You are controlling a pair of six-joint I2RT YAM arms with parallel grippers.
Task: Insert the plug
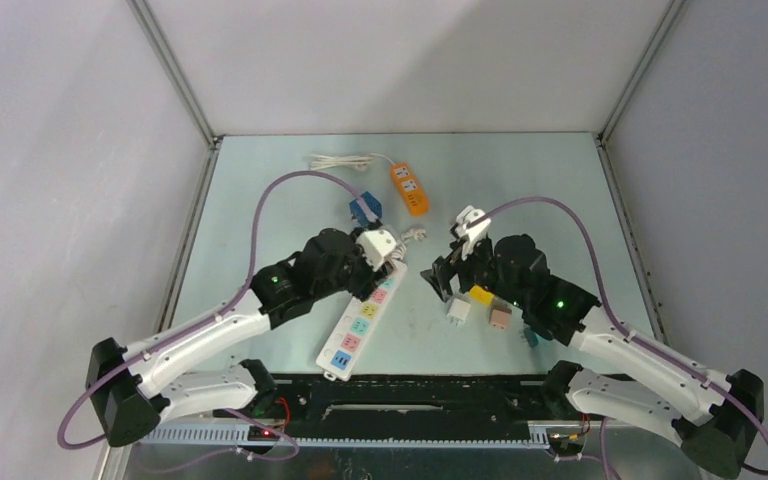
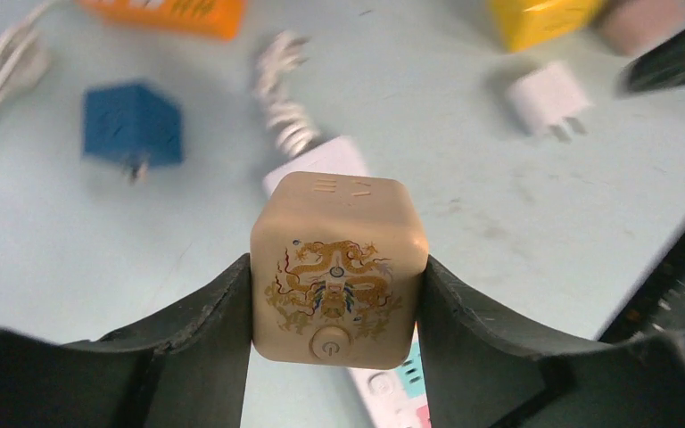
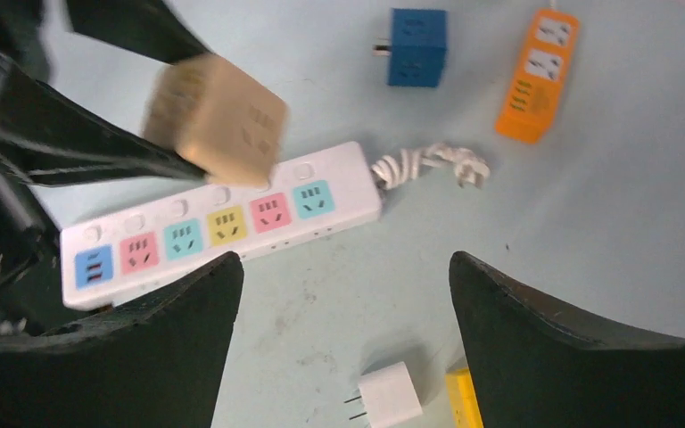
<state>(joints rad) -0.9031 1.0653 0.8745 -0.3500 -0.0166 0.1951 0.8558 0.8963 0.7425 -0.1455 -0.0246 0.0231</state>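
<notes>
My left gripper [image 1: 373, 252] is shut on a beige cube plug [image 2: 339, 267] with a gold dragon print and a power button. It holds the plug high above the cord end of the white power strip [image 1: 360, 325], which has coloured sockets. The right wrist view shows the cube [image 3: 216, 120] hovering over the strip [image 3: 223, 223] near its pink and teal sockets, blurred. The prongs do not touch a socket. My right gripper [image 1: 445, 275] is open and empty [image 3: 343, 267], above bare table to the right of the strip.
A small white plug [image 1: 458, 310], a yellow plug [image 1: 481, 295] and a pinkish plug [image 1: 501, 317] lie under the right arm. A blue cube adapter [image 1: 365, 208] and an orange strip [image 1: 409, 188] with a white cord lie further back. Walls enclose the table.
</notes>
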